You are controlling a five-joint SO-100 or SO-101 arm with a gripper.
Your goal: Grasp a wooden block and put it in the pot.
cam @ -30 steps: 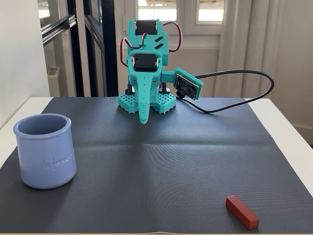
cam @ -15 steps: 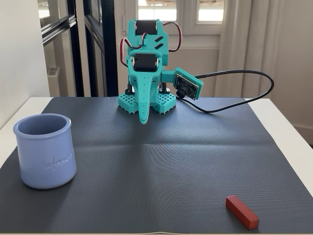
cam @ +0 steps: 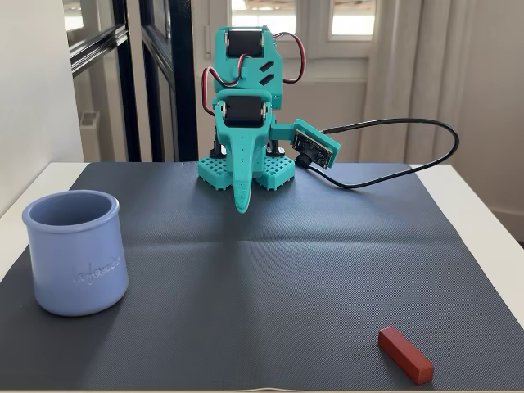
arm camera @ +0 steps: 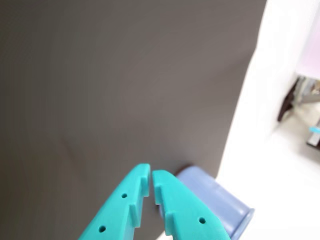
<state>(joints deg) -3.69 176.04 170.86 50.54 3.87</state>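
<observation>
Dark grey ribbed matting point(cam: 270, 278) is seen covering most of the white table point(cam: 491, 205) in the fixed view. At the upper centre of that frame the teal arm point(cam: 244, 98) is folded back over its base, and the gripper point(cam: 241, 206) is pointed down near the mat's far edge. A small camera module point(cam: 315, 147) is mounted to the right of the arm in that frame, and a black cable point(cam: 409, 147) is looped from it toward the upper right.

In the wrist view the gripper point(arm camera: 151, 181) is entered from the bottom edge; its two teal fingers point(arm camera: 175, 205) are drawn together with only a thin slit between the tips, and nothing is held.

The pot point(cam: 75, 252), periwinkle blue and upright, is placed at the left of the fixed view; part of it point(arm camera: 215, 200) is glimpsed behind the fingers in the wrist view.

The wooden block point(cam: 404, 354), red-brown, is laid flat on the mat at the lower right of the fixed view, well apart from pot and gripper. Its long axis is set diagonally, from upper left to lower right. Nothing is placed between block and arm.
</observation>
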